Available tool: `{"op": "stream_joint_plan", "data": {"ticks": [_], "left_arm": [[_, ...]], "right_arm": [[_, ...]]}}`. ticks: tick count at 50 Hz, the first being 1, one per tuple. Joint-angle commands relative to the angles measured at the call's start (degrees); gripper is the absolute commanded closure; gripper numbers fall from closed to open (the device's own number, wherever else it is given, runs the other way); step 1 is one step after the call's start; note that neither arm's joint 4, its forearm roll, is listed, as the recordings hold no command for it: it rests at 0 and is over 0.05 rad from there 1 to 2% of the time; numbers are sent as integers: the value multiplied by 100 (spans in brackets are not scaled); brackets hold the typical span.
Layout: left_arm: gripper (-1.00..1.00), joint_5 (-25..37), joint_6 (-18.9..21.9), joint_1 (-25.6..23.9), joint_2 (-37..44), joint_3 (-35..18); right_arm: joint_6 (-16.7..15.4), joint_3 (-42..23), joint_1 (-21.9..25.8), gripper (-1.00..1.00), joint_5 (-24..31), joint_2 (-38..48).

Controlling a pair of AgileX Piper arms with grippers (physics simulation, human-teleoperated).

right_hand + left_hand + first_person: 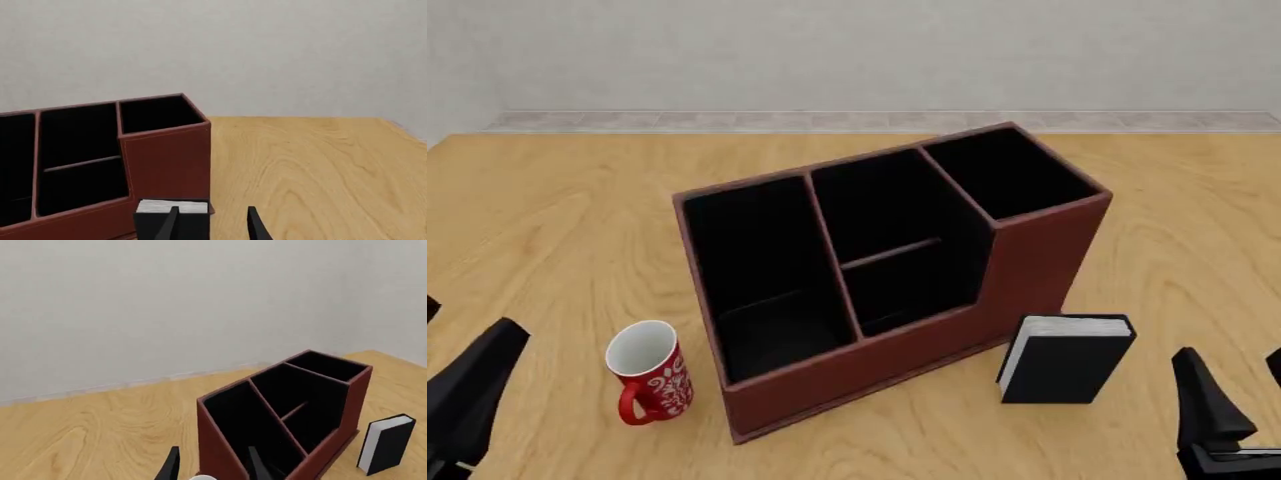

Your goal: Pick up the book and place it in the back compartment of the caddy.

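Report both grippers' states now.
Left gripper: open, holding nothing.
Right gripper: open, holding nothing; the book stands just ahead of it.

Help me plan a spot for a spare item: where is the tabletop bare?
Bare wood runs left of the reddish-brown leather-look caddy, beyond the red-and-white mug, and right of the caddy past the black hardcover book. It is crowded along the caddy's near wall, where mug and book stand.

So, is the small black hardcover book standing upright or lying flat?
Upright. The black hardcover book stands on its edge on the table, white page edges facing up, beside the reddish-brown caddy.
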Motion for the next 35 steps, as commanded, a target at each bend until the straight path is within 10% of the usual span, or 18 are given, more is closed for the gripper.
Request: {"op": "stream_joint_plan", "data": {"ticks": [1,4,21,35], "left_arm": [[-100,301,58,-738,292,-565],[-100,366,-323,-749,536,-770],[-100,-1086,643,-2447,3062,-1417],[-100,-1720,664,-3508,4988,-2183]], "right_arm": [[46,11,-3,-100,4,20],[-10,9,3,-100,-16,0],[-35,5,7,-100,-25,-3],[24,10,3,-100,-16,26]]}}
